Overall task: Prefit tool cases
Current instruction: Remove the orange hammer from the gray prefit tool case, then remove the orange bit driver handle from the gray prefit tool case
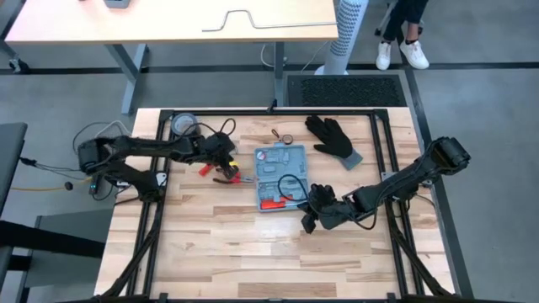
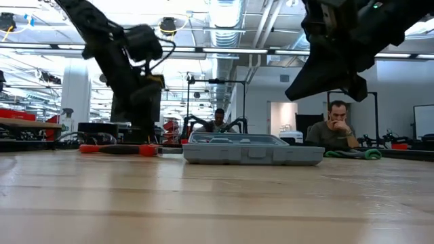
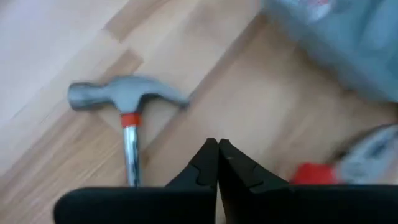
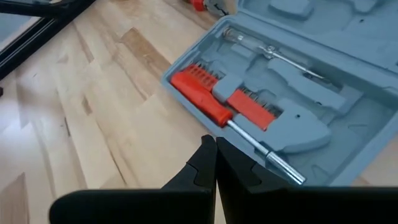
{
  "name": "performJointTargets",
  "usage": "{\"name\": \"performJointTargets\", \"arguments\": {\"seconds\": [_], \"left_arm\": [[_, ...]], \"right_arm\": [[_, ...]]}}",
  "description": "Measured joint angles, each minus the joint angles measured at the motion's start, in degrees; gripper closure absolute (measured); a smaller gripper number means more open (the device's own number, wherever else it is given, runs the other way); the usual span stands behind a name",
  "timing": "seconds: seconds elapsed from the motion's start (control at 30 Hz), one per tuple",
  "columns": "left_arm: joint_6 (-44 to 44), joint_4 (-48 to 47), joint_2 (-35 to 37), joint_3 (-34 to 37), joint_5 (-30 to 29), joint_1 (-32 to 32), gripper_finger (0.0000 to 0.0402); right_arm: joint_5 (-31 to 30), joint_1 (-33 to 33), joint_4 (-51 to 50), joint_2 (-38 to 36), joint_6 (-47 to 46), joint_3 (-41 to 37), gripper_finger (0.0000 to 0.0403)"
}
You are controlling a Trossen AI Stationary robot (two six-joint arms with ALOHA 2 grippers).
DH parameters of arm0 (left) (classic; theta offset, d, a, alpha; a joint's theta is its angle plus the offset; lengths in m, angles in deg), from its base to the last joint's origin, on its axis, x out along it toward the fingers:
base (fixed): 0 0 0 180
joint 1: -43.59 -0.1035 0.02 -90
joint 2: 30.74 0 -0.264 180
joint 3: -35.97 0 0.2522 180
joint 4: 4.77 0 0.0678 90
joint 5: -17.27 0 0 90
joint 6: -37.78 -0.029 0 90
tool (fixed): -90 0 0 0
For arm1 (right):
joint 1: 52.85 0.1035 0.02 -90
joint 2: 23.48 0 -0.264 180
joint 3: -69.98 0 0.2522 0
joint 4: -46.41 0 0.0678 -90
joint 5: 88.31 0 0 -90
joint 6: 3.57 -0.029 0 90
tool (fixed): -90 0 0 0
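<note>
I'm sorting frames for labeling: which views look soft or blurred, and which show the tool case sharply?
Left wrist view: tool case smeared, hammer slightly soft. Right wrist view: case recesses and red screwdriver crisp. Low view: case sharp, arms dark against bright ceiling lights. High view: evenly lit.

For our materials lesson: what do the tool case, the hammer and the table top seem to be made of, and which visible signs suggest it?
Tool case: probably matt blue-grey moulded plastic, with rounded recesses. Hammer: head and shaft look like shiny metal. Table top: pale wood with visible grain and joined strips.
</note>
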State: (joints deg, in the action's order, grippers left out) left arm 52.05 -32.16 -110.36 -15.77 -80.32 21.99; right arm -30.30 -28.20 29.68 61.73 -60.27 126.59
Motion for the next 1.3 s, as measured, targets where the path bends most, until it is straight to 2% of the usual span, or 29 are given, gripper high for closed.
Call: {"name": "performJointTargets", "arguments": {"seconds": [0.13,0.23,0.43,0.6,0.7,0.83,0.97,1.1,1.3], "left_arm": [[3.8,-0.4,4.1,0.0,-0.1,3.1,0.0401],[5.6,1.7,5.5,0.0,-0.4,8.2,0.0401],[8.9,9.3,3.7,0.0,-5.2,21.2,0.0401],[11.7,18.4,-1.1,-0.1,-7.9,27.7,0.0401],[12.0,22.0,-5.1,-0.4,-8.4,29.5,0.0401],[11.1,22.1,-9.7,-3.0,-12.0,30.1,0.0401],[5.3,22.0,-13.0,-6.4,-12.5,30.1,0.0401],[0.8,22.1,-15.3,-9.3,-8.9,30.2,0.0401],[0.1,22.1,-18.1,-10.6,-4.0,30.5,0.0386]], "right_arm": [[1.9,-1.8,0.2,0.0,2.1,0.0,0.0387],[5.4,-3.9,0.7,0.0,4.9,0.0,0.0387],[15.4,-8.9,6.1,0.3,11.0,0.0,0.0387],[25.9,-14.5,9.4,3.2,15.0,0.0,0.0387],[29.6,-17.6,10.9,5.9,16.7,0.0,0.0387],[29.7,-20.5,12.1,7.2,21.0,0.0,0.0385],[30.1,-22.0,12.2,6.8,23.0,0.0,0.036],[32.4,-21.9,12.3,6.8,23.7,0.0,0.0322],[36.0,-19.0,11.9,9.5,23.8,0.0,0.0275]]}}
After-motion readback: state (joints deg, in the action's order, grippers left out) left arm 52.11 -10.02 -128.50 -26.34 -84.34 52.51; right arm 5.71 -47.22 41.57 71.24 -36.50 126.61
